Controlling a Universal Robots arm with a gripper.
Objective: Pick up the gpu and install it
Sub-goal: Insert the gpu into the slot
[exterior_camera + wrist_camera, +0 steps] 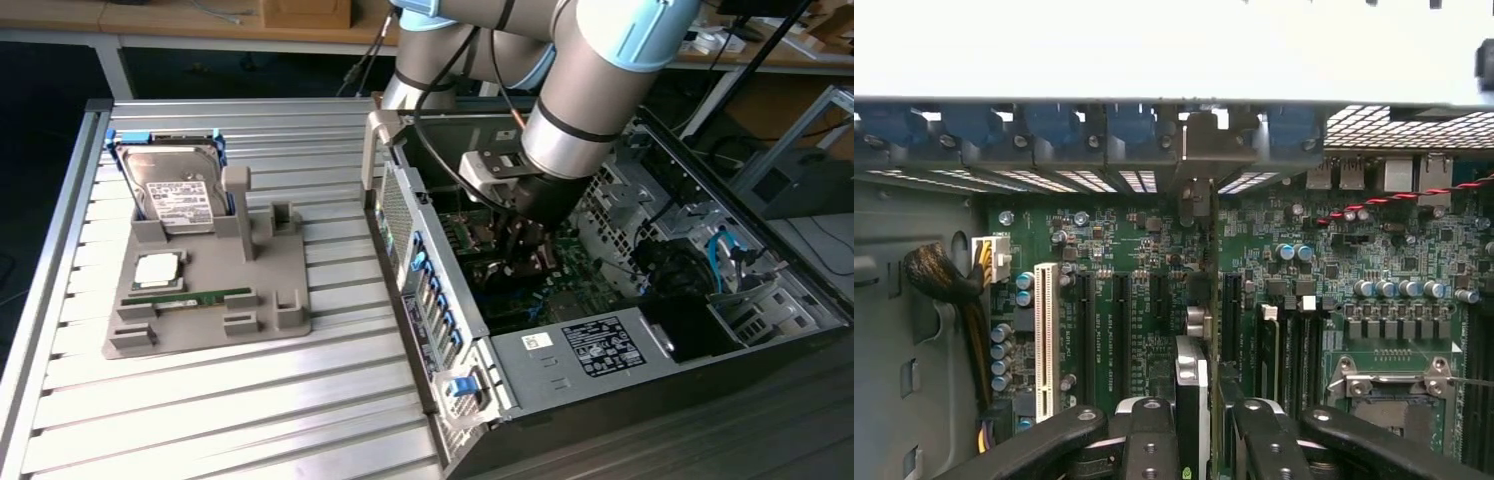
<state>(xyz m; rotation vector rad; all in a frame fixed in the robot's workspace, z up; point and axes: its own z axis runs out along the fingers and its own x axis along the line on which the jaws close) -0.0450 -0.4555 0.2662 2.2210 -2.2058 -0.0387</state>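
Your claw [1199, 425] was down inside the open computer case [561, 350], clamped on the gpu [1204, 300], which stood edge-on over the green motherboard [1134, 250] with its silver bracket against the case's rear slots. The hard drive [174, 190] sat in its grey holder [200, 290] on the desk [240, 390].

table [200, 400]: ribbed bright metal | holder [200, 300]: matt grey plastic | hard drive [180, 195]: shiny metal, paper label

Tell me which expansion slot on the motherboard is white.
The tall white slot beside the yellow-and-black cable bundle; the other slots are black.
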